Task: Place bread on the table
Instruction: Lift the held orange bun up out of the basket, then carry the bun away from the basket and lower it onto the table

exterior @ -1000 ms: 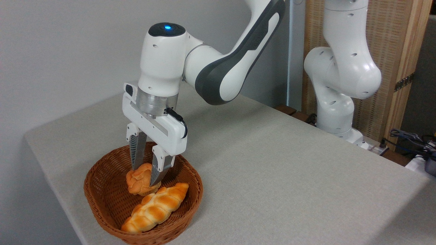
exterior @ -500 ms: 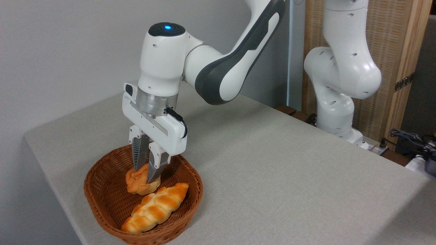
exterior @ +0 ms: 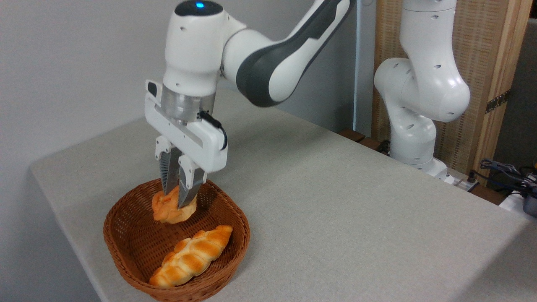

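Note:
The bread (exterior: pixel 170 210), a small round golden-orange bun with a lumpy top, hangs just above the floor of a brown wicker basket (exterior: pixel 126 247). My gripper (exterior: pixel 175 201) points down at a slant and is shut on the bun, pinching its top between the two ribbed fingers (exterior: pixel 188 188). The table (exterior: pixel 335 209) is a wide grey-beige cloth surface stretching to the right of the basket.
A longer braided roll (exterior: pixel 192 255) lies in the basket's front half, below and right of the lifted bun. The arm's white base (exterior: pixel 415 126) stands at the table's far right edge, with cables (exterior: pixel 507 172) beyond it.
The fingers closed on the bun, squeezing it. The gripper then rose, lifting the bun off the basket floor, away from the braided roll.

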Robot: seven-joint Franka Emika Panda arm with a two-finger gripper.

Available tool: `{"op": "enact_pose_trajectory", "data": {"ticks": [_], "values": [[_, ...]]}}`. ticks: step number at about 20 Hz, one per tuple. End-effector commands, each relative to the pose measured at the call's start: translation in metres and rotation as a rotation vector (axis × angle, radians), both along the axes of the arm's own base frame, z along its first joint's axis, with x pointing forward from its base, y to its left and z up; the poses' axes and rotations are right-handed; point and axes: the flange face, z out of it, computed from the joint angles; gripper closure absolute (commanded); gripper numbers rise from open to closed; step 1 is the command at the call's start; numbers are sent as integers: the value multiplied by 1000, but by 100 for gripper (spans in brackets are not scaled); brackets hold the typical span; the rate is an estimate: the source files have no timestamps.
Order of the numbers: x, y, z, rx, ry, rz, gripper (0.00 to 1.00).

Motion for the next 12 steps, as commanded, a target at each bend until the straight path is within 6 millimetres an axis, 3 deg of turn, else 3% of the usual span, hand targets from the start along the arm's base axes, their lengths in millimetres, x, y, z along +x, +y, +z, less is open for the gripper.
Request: {"op": "enact_pose_trajectory", "data": {"ticks": [1, 4, 6, 9, 12], "values": [[-21, 23, 38, -4, 36, 6, 60], [-56, 38, 69, -7, 83, -70, 60], [-85, 50, 74, -11, 123, -143, 59], [-120, 46, 60, -15, 145, -205, 58], [-137, 19, 34, 7, 179, -300, 58]]}}
